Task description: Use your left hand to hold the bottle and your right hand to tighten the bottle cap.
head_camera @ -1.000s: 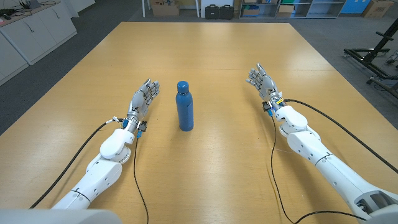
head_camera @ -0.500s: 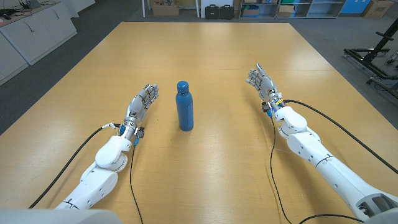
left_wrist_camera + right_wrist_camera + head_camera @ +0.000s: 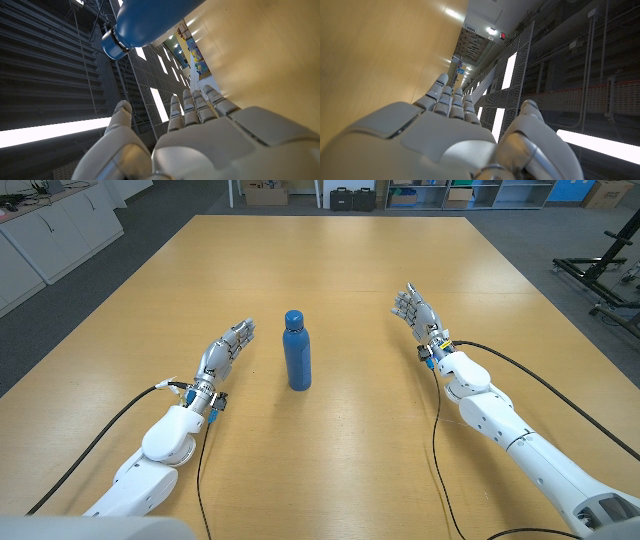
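A blue bottle (image 3: pixel 297 351) stands upright on the wooden table (image 3: pixel 330 270), its blue cap (image 3: pixel 293 317) on top. My left hand (image 3: pixel 225 350) is a little to the bottle's left, fingers apart and stretched forward, holding nothing. In the left wrist view the left hand (image 3: pixel 200 135) shows from behind, with the bottle (image 3: pixel 145 20) beyond its fingertips and apart from them. My right hand (image 3: pixel 417 310) is well to the bottle's right, fingers spread, holding nothing. In the right wrist view the right hand (image 3: pixel 450 130) shows with its fingers extended along the table.
Black cables (image 3: pixel 500 360) trail from both wrists across the table. Boxes and cases (image 3: pixel 350 197) stand on the floor beyond the far edge. A black frame (image 3: pixel 600 275) stands off the table at the right. White cabinets (image 3: pixel 50 230) line the left side.
My left arm has drawn back toward the near edge and slightly left, away from the bottle. My right hand has shifted a little to the left. The bottle has not moved.
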